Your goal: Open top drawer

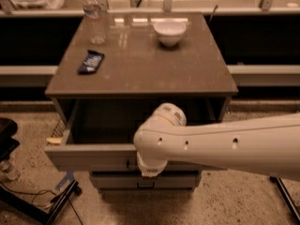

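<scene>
The brown square-topped cabinet (140,69) fills the centre, and a thick white robot arm (225,144) crosses from the right edge to the lower centre. The wide light grey top drawer (89,156) stands partly out below the top, its long front panel running left to right. The gripper (149,167) sits at the middle of this panel on the near side, so the pull should go toward the bottom of the frame; I cannot tell if it grips the handle
</scene>
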Action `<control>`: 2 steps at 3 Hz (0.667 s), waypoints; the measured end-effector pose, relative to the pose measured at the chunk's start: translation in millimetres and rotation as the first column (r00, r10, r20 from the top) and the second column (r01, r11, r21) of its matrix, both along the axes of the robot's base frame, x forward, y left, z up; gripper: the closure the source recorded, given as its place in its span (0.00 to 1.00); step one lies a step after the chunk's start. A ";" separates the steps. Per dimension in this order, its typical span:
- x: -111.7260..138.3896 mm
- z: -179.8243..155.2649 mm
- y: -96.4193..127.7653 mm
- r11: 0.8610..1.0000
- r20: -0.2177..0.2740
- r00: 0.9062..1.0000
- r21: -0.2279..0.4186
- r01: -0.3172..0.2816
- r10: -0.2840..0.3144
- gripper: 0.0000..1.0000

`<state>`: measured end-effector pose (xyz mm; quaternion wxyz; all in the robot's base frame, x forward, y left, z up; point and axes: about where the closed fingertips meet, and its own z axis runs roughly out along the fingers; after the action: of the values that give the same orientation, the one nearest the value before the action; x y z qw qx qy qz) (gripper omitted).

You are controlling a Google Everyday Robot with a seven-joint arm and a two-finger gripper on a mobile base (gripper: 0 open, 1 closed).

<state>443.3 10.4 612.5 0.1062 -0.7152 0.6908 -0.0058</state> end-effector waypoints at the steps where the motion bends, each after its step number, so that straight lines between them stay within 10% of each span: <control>1: -0.5 -2.1 -0.2 1.000 0.000 1.000 0.000 0.000 0.000 1.00; 2: -1.3 -0.7 -0.7 1.000 0.002 1.000 0.000 0.000 0.000 1.00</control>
<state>442.0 9.7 611.8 0.1069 -0.7151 0.6908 -0.0068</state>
